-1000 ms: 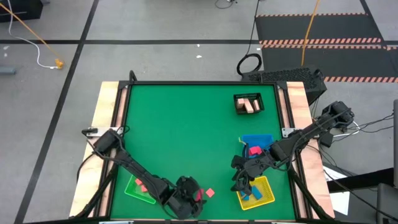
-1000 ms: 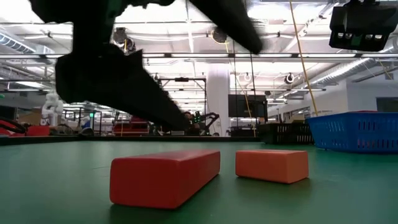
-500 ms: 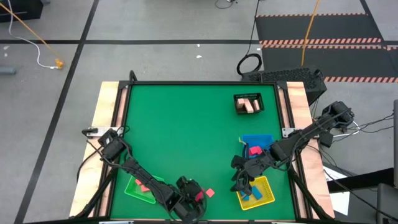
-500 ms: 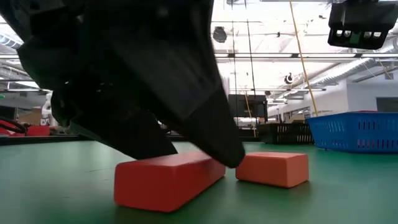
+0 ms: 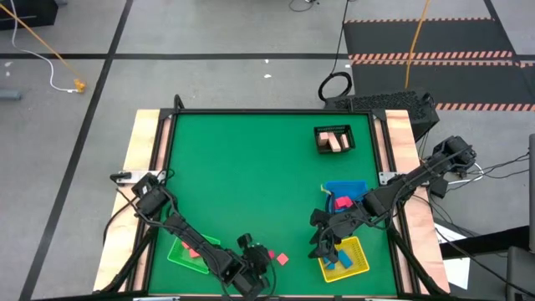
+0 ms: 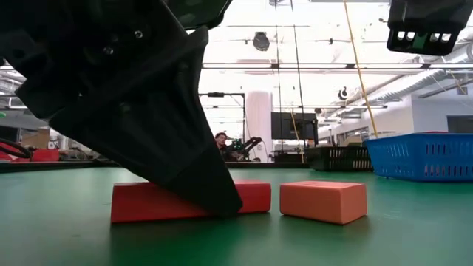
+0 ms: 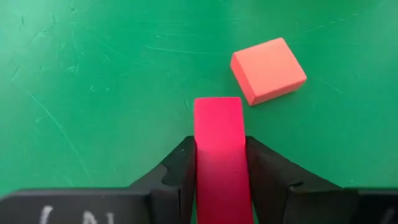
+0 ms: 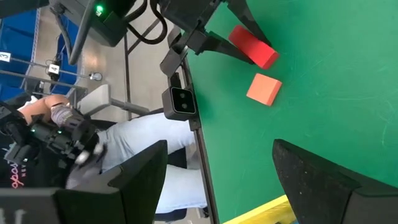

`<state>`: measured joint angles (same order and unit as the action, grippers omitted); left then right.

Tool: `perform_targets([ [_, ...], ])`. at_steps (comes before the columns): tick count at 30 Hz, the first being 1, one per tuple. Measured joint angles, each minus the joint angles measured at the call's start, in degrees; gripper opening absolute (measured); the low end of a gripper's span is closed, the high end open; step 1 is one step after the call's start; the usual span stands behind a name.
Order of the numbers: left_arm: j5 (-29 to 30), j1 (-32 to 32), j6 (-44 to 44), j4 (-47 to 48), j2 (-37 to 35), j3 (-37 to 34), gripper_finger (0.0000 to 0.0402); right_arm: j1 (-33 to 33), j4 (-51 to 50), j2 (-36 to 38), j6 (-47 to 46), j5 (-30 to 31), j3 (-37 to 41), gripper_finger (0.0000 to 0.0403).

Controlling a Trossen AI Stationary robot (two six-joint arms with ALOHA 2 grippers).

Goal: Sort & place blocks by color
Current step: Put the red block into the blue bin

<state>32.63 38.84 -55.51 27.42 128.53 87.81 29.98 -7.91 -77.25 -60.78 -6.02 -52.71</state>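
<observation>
Low over the table's near edge, my left gripper (image 5: 254,269) (image 7: 219,144) is shut on a red bar block (image 7: 218,124) (image 6: 148,203). A salmon-pink cube block (image 7: 268,70) (image 6: 323,199) lies just beside the bar's end. My right gripper (image 5: 328,242) (image 8: 233,186) hangs open with nothing between its fingers, at the yellow tray (image 5: 355,266), which holds blue blocks. The green tray (image 5: 177,251) holds red blocks. The blue tray (image 5: 351,188) holds a pink one. My left gripper pinches the red bar's two long sides (image 7: 200,140) between its two fingers (image 7: 179,168). The fingers come from above, slanting down, and lie across the bar. The bar lies flat with its underside on the green table (image 6: 244,209).
A black mesh basket (image 5: 334,140) with tan blocks stands at the far right of the table. The table's middle and far left show bare green. A person in light trousers (image 8: 149,168) sits beyond the near edge.
My left gripper has come down onto the red bar and shut on it, taking hold. The bar has turned about on the table and slid a little; it stays flat on the surface. The pink cube has stayed where it was.
</observation>
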Motion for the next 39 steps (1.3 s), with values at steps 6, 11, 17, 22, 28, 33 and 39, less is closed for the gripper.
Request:
perform_targets([
  [6,-1.0,-0.5,2.2,0.0,-0.3,-0.1,0.0111,0.0,0.0,0.0,0.0,0.0,0.0,0.0281],
  [11,-2.5,-2.7,7.2,0.7,-2.0,-0.3,0.0111,0.0,0.0,0.0,0.0,0.0,0.0,0.0281],
  [17,-1.2,-6.3,13.2,3.7,-6.5,-0.5,0.0111,0.0,0.0,0.0,0.0,0.0,0.0,0.0281],
  [22,-0.8,-8.6,15.8,5.8,-8.6,-0.3,0.0111,0.0,0.3,0.0,3.5,2.6,0.0,0.0281],
  [28,4.6,-10.6,22.1,6.4,-10.3,-0.3,0.0111,-0.2,1.4,0.0,4.5,8.2,0.0,0.0281],
  [33,7.3,-12.1,24.1,6.6,-12.2,-0.3,0.0112,-0.7,4.7,0.0,8.5,12.7,0.0,0.0281],
  [39,8.5,-12.5,26.3,6.2,-16.6,-0.2,0.0112,-2.4,9.4,0.0,15.7,19.8,0.0,0.0281],
])
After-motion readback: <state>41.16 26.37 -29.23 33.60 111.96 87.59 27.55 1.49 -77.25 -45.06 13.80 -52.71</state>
